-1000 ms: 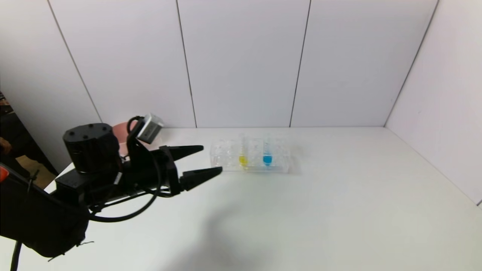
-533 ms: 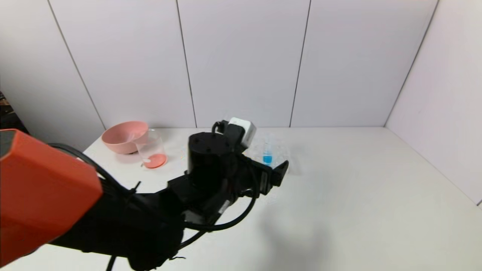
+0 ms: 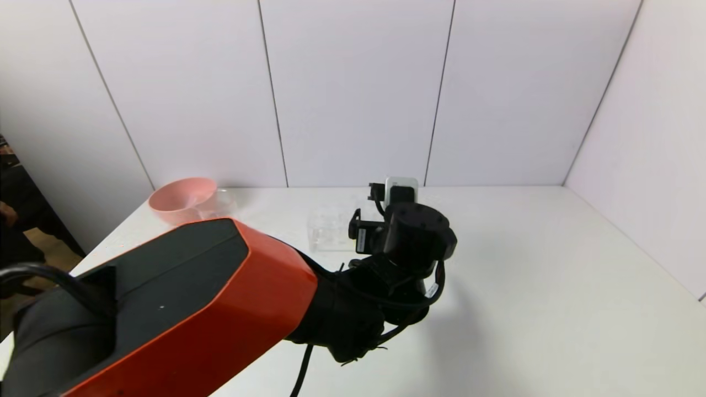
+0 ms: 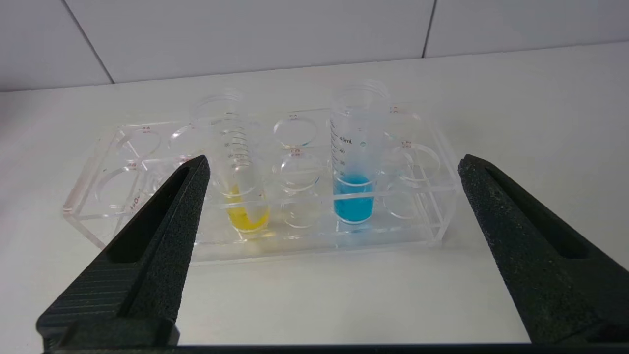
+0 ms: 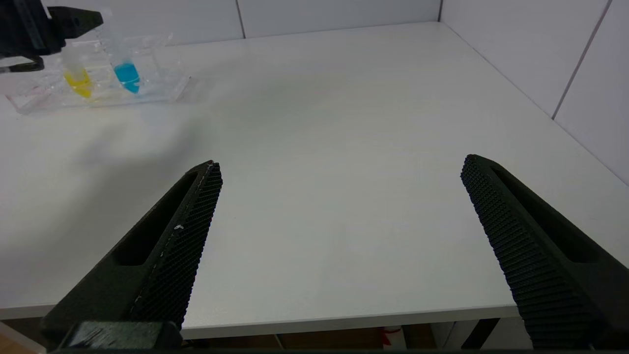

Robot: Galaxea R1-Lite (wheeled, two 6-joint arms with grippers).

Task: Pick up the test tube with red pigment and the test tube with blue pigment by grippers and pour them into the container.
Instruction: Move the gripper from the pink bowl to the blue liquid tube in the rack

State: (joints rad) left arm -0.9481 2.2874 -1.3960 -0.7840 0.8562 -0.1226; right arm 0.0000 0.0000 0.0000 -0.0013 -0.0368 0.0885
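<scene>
Head view: high, looking forward and down across the tabletop (image 3: 524, 286) toward the back wall; the left arm fills the near field. Left wrist view: low and close, facing the clear rack (image 4: 275, 246) just beyond its spread fingers (image 4: 162, 236). Right wrist view: at the near edge, looking between its wide-set fingers (image 5: 172, 246) over bare tabletop, rack far off. All three views share the rack; the wrist views share its blue tube (image 4: 354, 196) and yellow tube (image 4: 245, 216).

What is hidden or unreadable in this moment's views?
- Head view: the left arm and gripper hide the test tube with blue pigment and most of the rack.
- The container: arm covers its lower part, contents unseen.
- Test tube with red pigment: in no view.
- Rack hole labels: too small.
</scene>
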